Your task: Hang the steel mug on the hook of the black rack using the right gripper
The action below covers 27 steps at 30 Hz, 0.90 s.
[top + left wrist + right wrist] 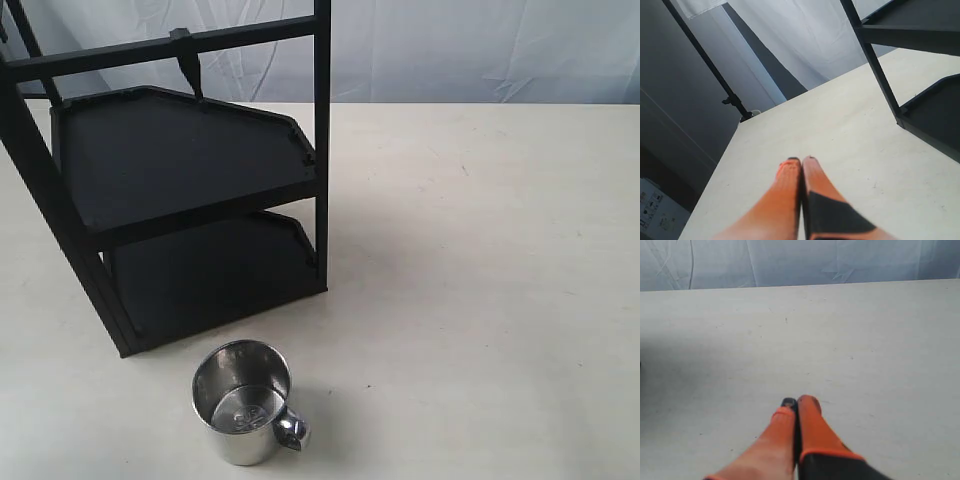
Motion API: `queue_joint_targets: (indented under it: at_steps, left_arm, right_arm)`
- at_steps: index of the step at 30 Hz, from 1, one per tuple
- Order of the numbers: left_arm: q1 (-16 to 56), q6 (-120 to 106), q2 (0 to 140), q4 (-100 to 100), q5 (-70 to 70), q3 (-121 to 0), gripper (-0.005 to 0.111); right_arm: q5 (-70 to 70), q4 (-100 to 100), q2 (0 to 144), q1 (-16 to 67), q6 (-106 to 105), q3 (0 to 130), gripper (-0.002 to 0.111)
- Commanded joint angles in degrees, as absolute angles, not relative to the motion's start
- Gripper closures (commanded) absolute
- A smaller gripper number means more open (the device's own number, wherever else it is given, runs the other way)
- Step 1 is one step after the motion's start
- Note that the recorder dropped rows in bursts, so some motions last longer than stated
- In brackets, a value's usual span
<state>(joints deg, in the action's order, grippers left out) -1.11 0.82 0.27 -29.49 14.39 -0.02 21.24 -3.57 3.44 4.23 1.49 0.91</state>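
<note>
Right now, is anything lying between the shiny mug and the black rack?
Nothing. In the exterior view only bare table separates the steel mug from the base of the black rack.

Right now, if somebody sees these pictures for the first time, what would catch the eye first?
The shiny steel mug stands upright on the pale table, in front of the tall black rack that fills the left of the exterior view. The hook on the rack's top crossbar hangs empty. In the wrist views, the left gripper and the right gripper are both shut, holding nothing.
</note>
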Motion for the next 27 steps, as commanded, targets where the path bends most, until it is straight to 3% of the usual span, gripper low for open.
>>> queue_joint_targets:
  at_steps: [1,13,24,27]
  left_arm:
    - [-1.0,1.0,0.0,-29.4,14.0,0.0,0.105]
    - [-1.0,1.0,0.0,-29.4,14.0,0.0,0.105]
    - [-1.0,1.0,0.0,-29.4,14.0,0.0,0.105]
    - [-1.0,1.0,0.0,-29.4,14.0,0.0,0.105]
  right_arm:
    - [20.4,-3.5,3.2,4.6,1.7,0.7,0.109]
    - [17.6,-1.0,3.2,4.6,1.7,0.7,0.109]
    - [-20.4,-23.7,3.2,4.6,20.3,0.7,0.109]
    - [-24.1,-26.2,3.2,4.6,27.5,0.8,0.109]
